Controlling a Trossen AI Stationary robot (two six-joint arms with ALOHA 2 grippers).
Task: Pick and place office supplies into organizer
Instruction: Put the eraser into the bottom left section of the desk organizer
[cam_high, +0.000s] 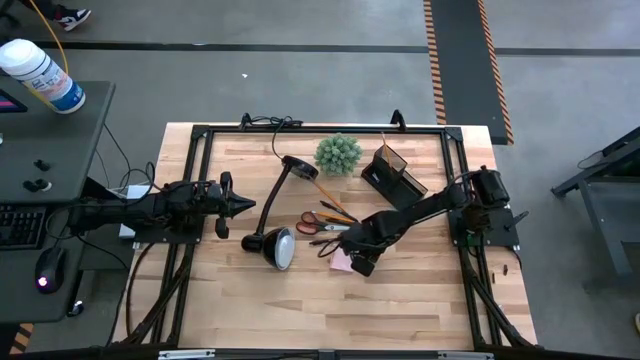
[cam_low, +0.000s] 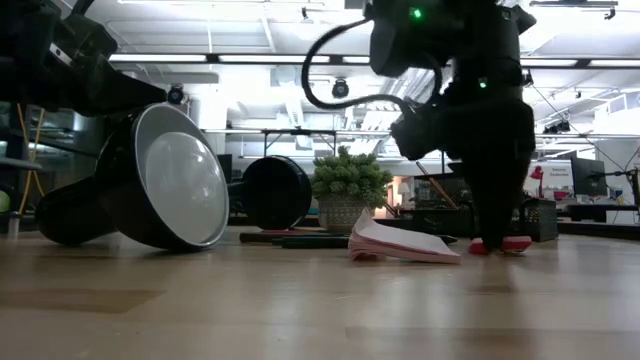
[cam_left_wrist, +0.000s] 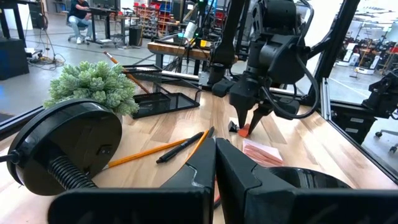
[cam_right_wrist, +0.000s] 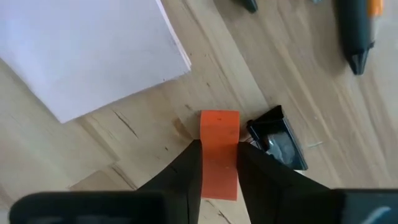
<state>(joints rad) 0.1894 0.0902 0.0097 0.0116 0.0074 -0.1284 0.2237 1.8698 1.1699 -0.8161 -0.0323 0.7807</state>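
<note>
A: Right gripper (cam_right_wrist: 219, 163) is down at the table beside the pink sticky-note pad (cam_high: 343, 261), its jaws narrowed onto a small orange block (cam_right_wrist: 219, 152). The wrist view shows the block between the two fingers with no gap on either side, so I log it as gripped.

B: What is the block? Eraser?

A: Cannot tell. It is a flat orange rectangle on the wood. A black binder clip (cam_right_wrist: 278, 138) lies just beside it, touching or nearly touching one finger. The fingers straddle the block rather than the clip, so my judgement is that the block is the target.

B: Why come in from straight above?

A: Probably because the piece is low and flat; from the low view the arm drops almost vertically, and only a top-down pinch reaches both edges. The pad sits close by with its top sheets lifted.

B: Left gripper?

A: Left gripper (cam_high: 240, 206) waits fully closed and empty at the table's left side, pointed toward the desk lamp (cam_high: 276, 245). It is well apart from the work.

B: Where is everything else?

A: Organizer (cam_high: 394, 172) stands at the far right of the table, near the green plant (cam_high: 338, 152). Red-handled scissors (cam_high: 318, 222) and the pencils (cam_high: 333, 203) lie between lamp and right arm, not yet placed.

B: Risk?

A: The clip may get dragged along on the lift.
</note>
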